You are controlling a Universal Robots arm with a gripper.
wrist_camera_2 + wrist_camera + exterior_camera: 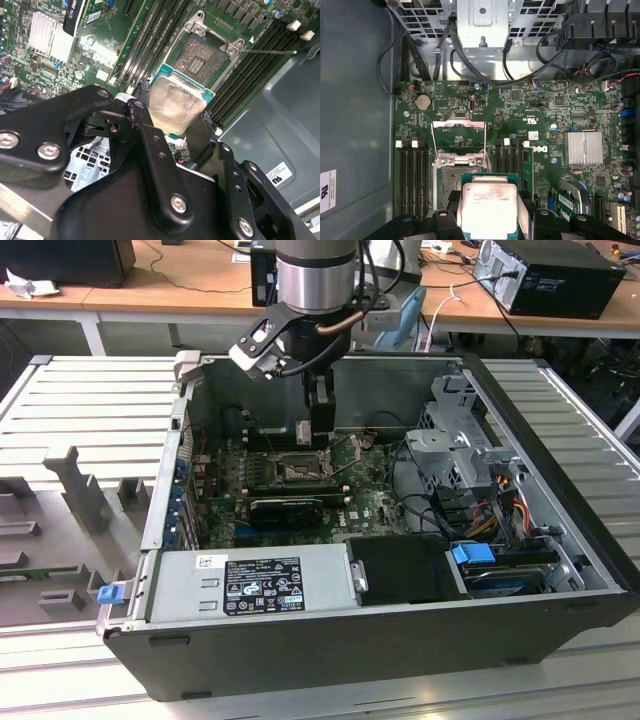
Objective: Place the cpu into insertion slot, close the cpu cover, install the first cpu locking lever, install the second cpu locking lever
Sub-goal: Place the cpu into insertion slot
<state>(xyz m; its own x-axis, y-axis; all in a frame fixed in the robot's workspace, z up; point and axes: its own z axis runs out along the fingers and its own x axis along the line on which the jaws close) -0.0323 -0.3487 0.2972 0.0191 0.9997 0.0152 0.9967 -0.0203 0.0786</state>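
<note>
The computer case (300,640) stands open on the bench (90,400), with the green motherboard (545,100) inside. The tool (489,212) grips the cpu (489,207) by opposite edges, above and partly over the insertion slot (200,57). The cpu cover (459,124) is raised open.

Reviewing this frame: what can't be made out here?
- Exterior view: how high the gripper hangs above the insertion slot; too small to tell.
- First wrist view: part of the insertion slot, covered by the cpu; one cpu edge is cut off by the picture edge.
- Second wrist view: the cpu's underside, which faces away.
</note>
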